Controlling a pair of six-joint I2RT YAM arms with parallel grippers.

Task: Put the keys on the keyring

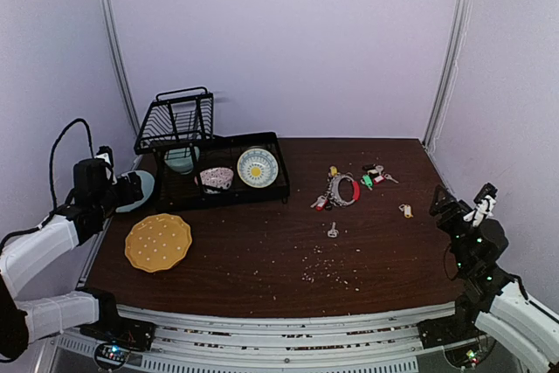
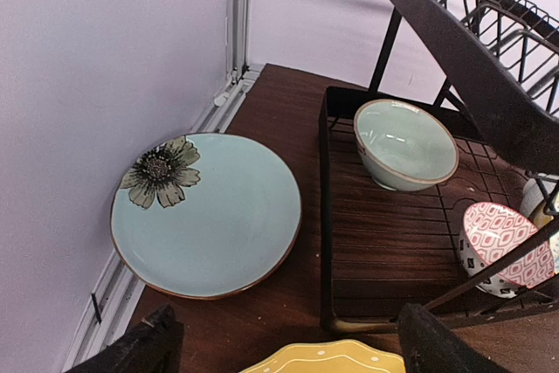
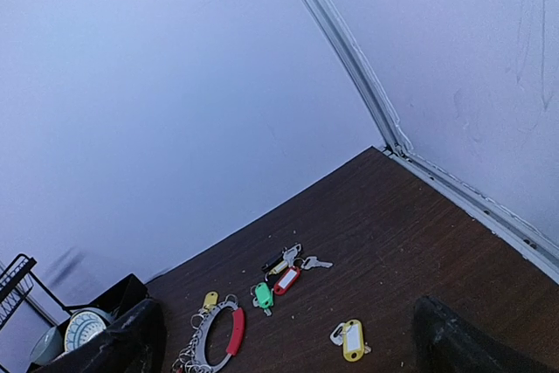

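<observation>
Your keys [image 1: 367,183] lie scattered beside the keyring [image 1: 342,189], right of centre; left gripper [image 1: 131,188] and right gripper [image 1: 463,198] gape wide, empty. Threading seemingly unstarted.

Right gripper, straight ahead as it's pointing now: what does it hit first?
Likely the yellow-tagged key, lying alone on the table just ahead of the right gripper, a bit off centre. The red- and green-tagged keys lie farther. Depth is unclear.

Robot lab cell: bare pale enclosure walls [image 1: 288,41], metal corner rail [image 1: 447,50], dark wood desk [image 1: 262,255], two robot arms [image 1: 39,246] mounted at its edge, exposed cable [image 1: 61,141].
</observation>
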